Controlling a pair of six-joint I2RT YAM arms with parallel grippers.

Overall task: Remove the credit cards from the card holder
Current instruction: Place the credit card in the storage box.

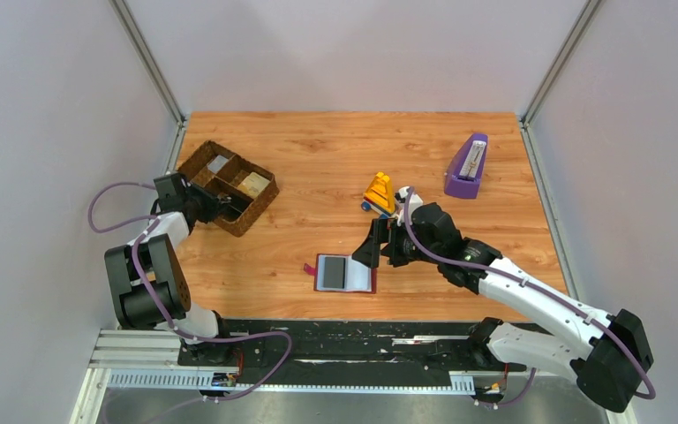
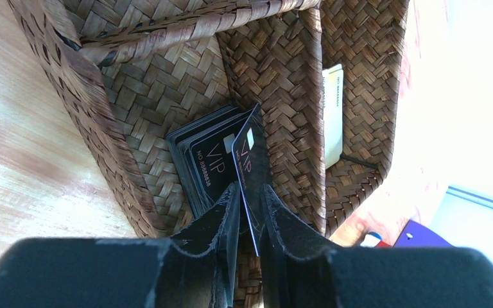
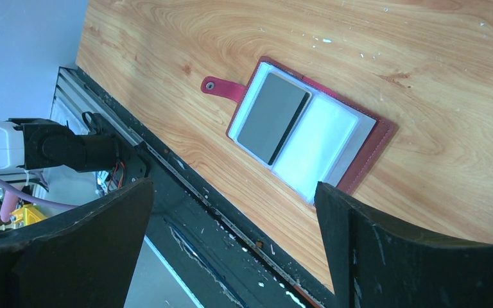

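The dark red card holder (image 1: 344,274) lies open on the wooden table near the front edge. It also shows in the right wrist view (image 3: 366,138), with its snap tab out to the left and a dark grey card (image 3: 273,115) in its left sleeve. My right gripper (image 1: 378,249) is open and empty, hovering just right of the holder (image 3: 234,212). My left gripper (image 1: 225,205) is at the wicker basket, opening around a black VIP card (image 2: 247,154). The card leans on edge over a stack of black cards (image 2: 202,163) in one compartment (image 2: 250,192).
The brown wicker basket (image 1: 229,187) stands at the back left, its woven divider (image 2: 276,70) beside the black VIP card. A pale card (image 2: 332,115) leans in the adjoining compartment. A purple wedge stand (image 1: 466,168) is at the back right. A yellow toy (image 1: 379,193) sits behind my right gripper.
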